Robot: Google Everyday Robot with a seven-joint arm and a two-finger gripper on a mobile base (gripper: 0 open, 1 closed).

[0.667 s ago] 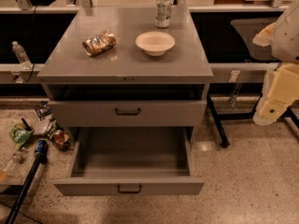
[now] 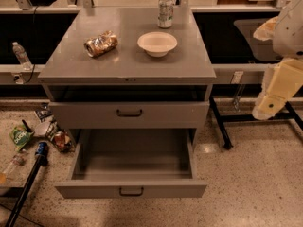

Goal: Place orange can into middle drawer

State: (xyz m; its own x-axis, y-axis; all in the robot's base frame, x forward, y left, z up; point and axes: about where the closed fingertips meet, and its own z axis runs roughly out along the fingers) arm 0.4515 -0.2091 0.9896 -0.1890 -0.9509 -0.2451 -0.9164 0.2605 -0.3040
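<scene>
Sideways orange can (image 2: 101, 43) lies crosswise (askew); gripper (image 2: 266, 107) far right.

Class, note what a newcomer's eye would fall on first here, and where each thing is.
The middle drawer, lowest in the grey cabinet, stands pulled wide open. On the cabinet top the dented orange can lies on its side at the left, a white bowl sits beside it and a silver-and-green can stands upright behind. The cream gripper hangs at the right edge, apart from the cabinet.
</scene>
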